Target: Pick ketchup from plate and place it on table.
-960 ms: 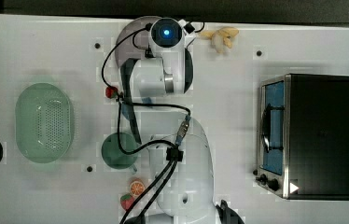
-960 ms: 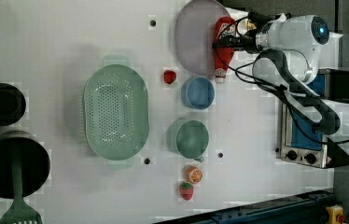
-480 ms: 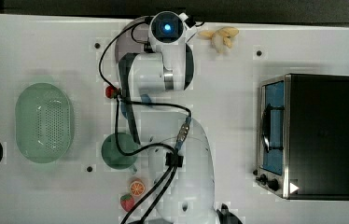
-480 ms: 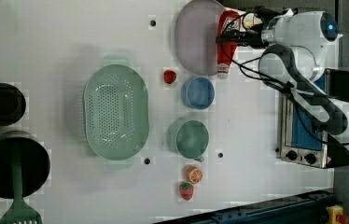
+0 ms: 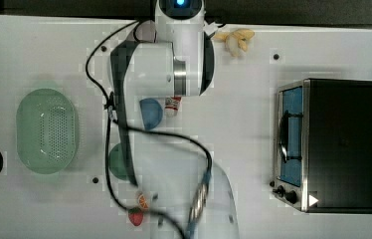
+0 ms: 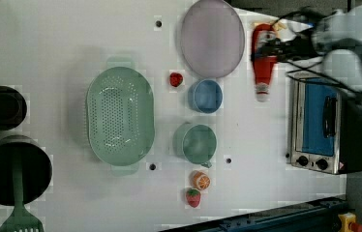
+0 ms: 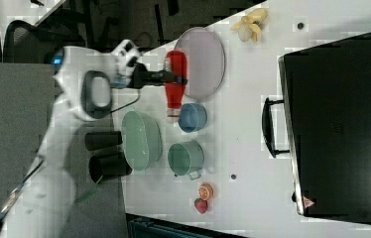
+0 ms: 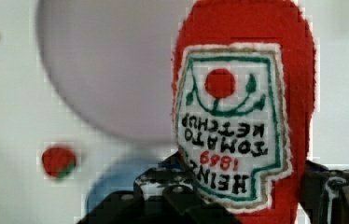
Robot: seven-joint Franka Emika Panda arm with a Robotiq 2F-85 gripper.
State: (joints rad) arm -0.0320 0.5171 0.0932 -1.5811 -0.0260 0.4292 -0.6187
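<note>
Your jaws were clamped on the ketchup (image 8: pixel 245 121), one finger (image 8: pixel 172 196) pressed against each side of the bottle near its lower body, so they stood only as far apart as the bottle is wide; the wrist view showed the white label facing the camera, with the black fingers flanking it. You held the ketchup (image 6: pixel 264 60) off the plate (image 6: pixel 212 37): in the left view it sat just to the right of the plate's rim, over the white table (image 6: pixel 72 43), its cap end pointing toward the left view's bottom and its length roughly parallel to the plate's edge. In the right view the ketchup (image 7: pixel 175 84) lay just beside the plate (image 7: pixel 203 62) on the right view's left, above the blue bowl (image 7: pixel 192 117), with the gripper (image 7: pixel 171 77) reaching in horizontally from the right view's left. Your arm stretched out long from its base, the white links crossing the table in the top view, where the wrist covered most of the plate and the ketchup's (image 5: pixel 172 105) cap end peeked out beside the blue bowl (image 5: pixel 150 113). The bottle was lifted clear of the table. A small strawberry (image 6: pixel 176 79) rested near the plate and bowl.
</note>
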